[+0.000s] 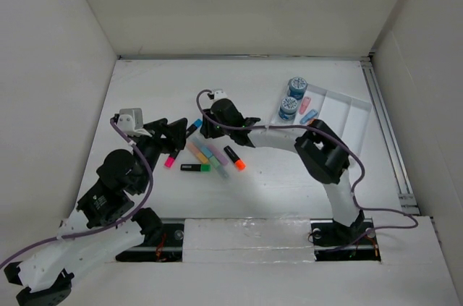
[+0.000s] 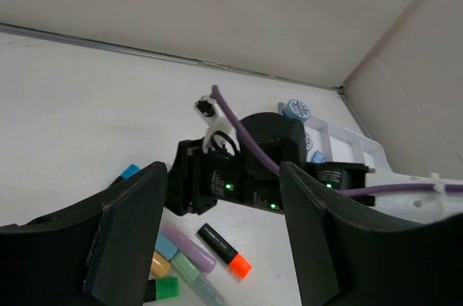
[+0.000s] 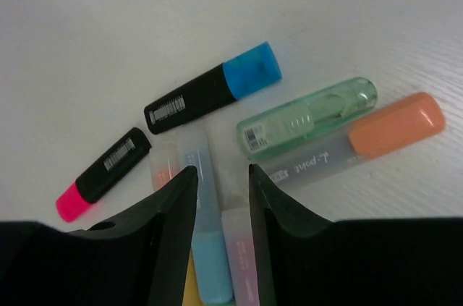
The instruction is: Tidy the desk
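Observation:
The white desk [image 1: 145, 89] holds a cluster of highlighters [image 1: 206, 155] in the middle. My right gripper [image 1: 205, 128] is open and hovers low over them. In the right wrist view its jaws [image 3: 221, 183] straddle a pastel blue highlighter [image 3: 206, 248] without touching it, next to a pastel pink one [image 3: 242, 262]. A blue-capped black highlighter [image 3: 217, 89], a pink-capped black one [image 3: 101, 176], a green pastel one [image 3: 307, 118] and an orange-capped one [image 3: 362, 143] lie beyond. My left gripper [image 1: 176, 138] is open and empty at the cluster's left. Through it [image 2: 223, 183] I see an orange-capped black highlighter [image 2: 224, 250].
A small white compartmented tray [image 1: 354, 114] stands at the back right with two blue tape rolls [image 1: 297, 87] and small pink and blue erasers [image 1: 307, 111]. The right arm's wrist [image 2: 246, 168] is close in front of my left gripper. White walls enclose the desk.

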### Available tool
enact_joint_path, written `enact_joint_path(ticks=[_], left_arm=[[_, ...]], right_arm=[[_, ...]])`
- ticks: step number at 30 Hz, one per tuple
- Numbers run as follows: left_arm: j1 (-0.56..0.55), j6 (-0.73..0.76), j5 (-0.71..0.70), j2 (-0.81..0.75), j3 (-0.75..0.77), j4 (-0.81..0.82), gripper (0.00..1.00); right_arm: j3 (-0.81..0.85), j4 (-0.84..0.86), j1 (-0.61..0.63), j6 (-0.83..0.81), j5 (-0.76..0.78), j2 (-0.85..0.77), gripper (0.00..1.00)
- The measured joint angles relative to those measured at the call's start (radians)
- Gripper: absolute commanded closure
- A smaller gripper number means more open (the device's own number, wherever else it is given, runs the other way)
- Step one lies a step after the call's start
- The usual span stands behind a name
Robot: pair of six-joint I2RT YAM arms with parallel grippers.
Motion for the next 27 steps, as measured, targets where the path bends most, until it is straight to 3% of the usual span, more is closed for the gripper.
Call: enact_joint_path(ticks=[7, 16, 23, 27], left_arm=[[0.000, 0.000, 0.002, 0.017, 0.000, -0.001, 0.41], [0.000, 0.000, 0.003, 0.017, -0.001, 0.000, 0.41], [0.000, 0.000, 0.003, 0.021, -0.001, 0.000, 0.41], [0.000, 0.000, 0.003, 0.021, -0.001, -0.001, 0.41]], right_arm=[[0.186, -0.093, 0.009, 0.000, 0.004, 0.175, 0.54], [0.273, -0.230, 0.019, 0.007, 0.129, 0.206, 0.45], [0.405, -0.313, 0.026, 0.016, 0.224, 0.279, 0.32], [0.454, -0.335, 0.031, 0.021, 0.262, 0.309, 0.40]])
